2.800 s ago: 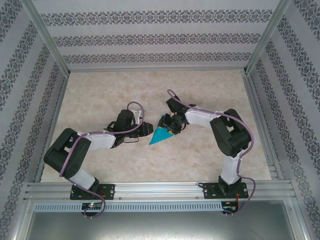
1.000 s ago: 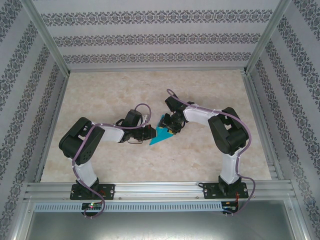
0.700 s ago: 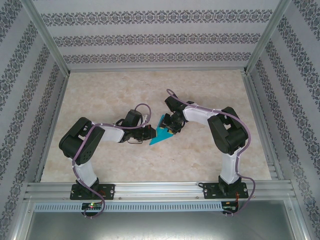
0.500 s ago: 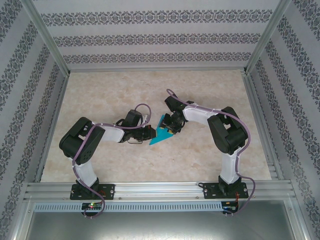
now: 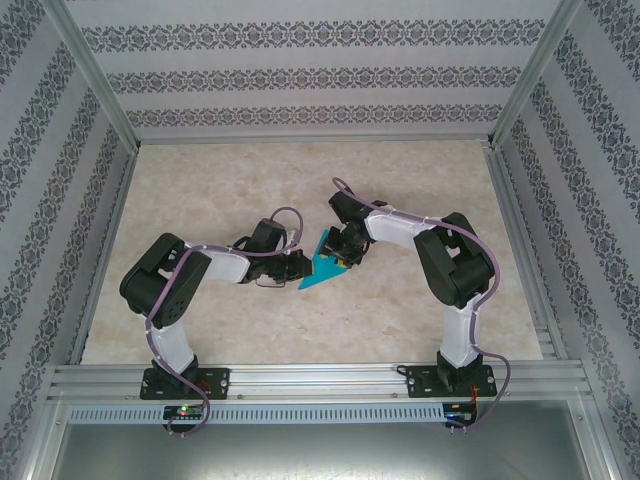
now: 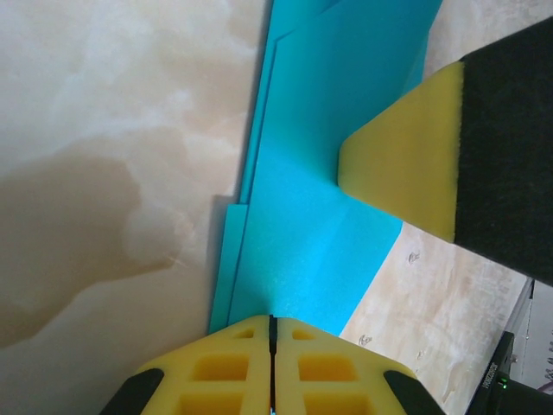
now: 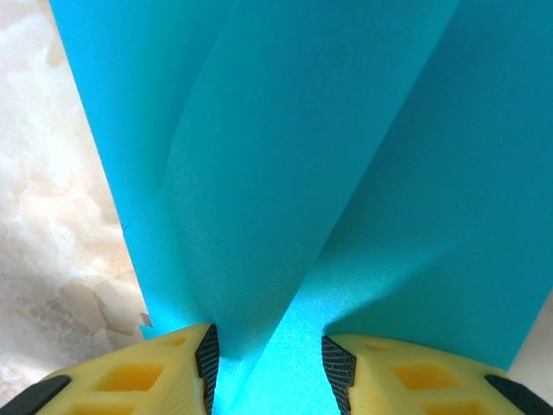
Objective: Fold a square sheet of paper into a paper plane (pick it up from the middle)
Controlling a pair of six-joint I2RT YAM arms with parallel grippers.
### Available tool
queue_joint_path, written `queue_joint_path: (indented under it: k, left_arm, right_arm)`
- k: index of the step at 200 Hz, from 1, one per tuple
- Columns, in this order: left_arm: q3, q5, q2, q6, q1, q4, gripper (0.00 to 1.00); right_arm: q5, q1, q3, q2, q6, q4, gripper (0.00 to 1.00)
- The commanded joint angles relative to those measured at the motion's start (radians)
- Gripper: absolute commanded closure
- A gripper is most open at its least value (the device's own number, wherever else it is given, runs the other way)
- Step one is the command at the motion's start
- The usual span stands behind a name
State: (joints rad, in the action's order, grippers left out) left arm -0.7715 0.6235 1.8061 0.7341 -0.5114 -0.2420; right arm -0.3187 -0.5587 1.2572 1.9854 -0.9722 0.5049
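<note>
The sheet of paper [image 5: 320, 271], teal-blue, lies mid-table folded into a pointed, layered shape with its tip toward the near left. My left gripper [image 5: 302, 265] is at its left edge. In the left wrist view that left gripper [image 6: 272, 318] is shut, its tips resting on the layered paper [image 6: 320, 216]. My right gripper [image 5: 341, 254] is over the paper's far right part. In the right wrist view the right gripper [image 7: 268, 363] has its jaws apart, astride a raised fold of the paper [image 7: 285, 173]. One of the right gripper's yellow fingers [image 6: 406, 173] shows above the sheet.
The marbled table [image 5: 300, 180] is fenced by aluminium rails [image 5: 310, 375] in front and patterned walls [image 5: 310, 75] on the other sides. Both arms bend inward from their bases and meet at the middle.
Since the oldest frame my left arm has swung in to the paper's left edge. Over the last second both arms and the paper have stayed almost still.
</note>
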Motion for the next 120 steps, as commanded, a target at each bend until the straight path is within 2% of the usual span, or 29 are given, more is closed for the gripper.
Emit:
queue_joint_path:
  k: [1,55,120]
  left_arm:
    - [-0.018,-0.039,0.024,-0.045,-0.01,0.132,0.91]
    - [-0.08,-0.075,0.04,-0.101,-0.012,0.337,0.91]
    - [-0.122,-0.106,0.097,-0.125,-0.018,0.443,0.95]
  right_arm:
    - [0.087,-0.017,-0.08,0.156,-0.002,0.086,0.58]
    - [0.078,-0.019,-0.068,0.126,-0.006,0.082,0.58]
    - [0.033,-0.017,-0.034,-0.023,0.008,0.035,0.56]
